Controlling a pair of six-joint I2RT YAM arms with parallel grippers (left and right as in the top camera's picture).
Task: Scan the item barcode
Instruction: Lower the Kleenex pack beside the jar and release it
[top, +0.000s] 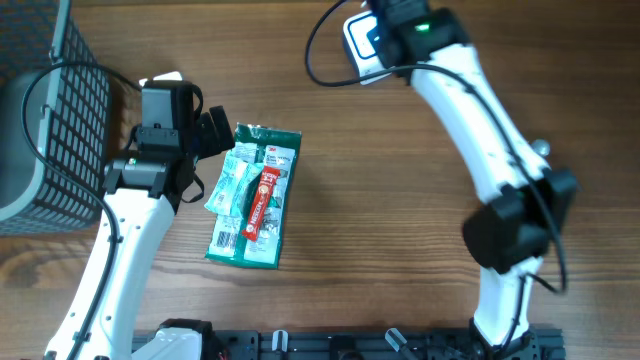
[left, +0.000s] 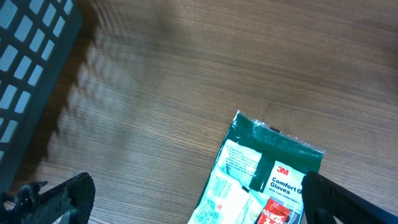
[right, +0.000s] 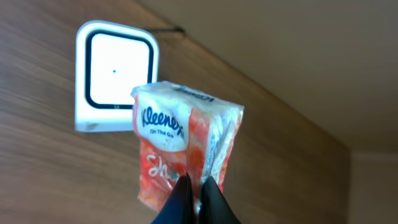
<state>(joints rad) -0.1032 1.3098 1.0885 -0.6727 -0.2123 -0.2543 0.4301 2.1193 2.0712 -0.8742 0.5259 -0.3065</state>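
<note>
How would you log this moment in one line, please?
right hand: shut on Kleenex pack, held near scanner | left hand: open near gloves packet

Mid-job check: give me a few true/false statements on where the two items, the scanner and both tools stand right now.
1. The right tool is shut on the Kleenex pack. True.
2. The left tool is shut on the glove package. False: its jaws stand wide open and grip nothing, and the package's top end shows between them in the left wrist view.
3. The glove package sits inside the wire basket. False: it lies flat on the table, to the right of the basket.
4. The white scanner is close to the held Kleenex pack. True: in the right wrist view the pack overlaps its lower corner.
</note>
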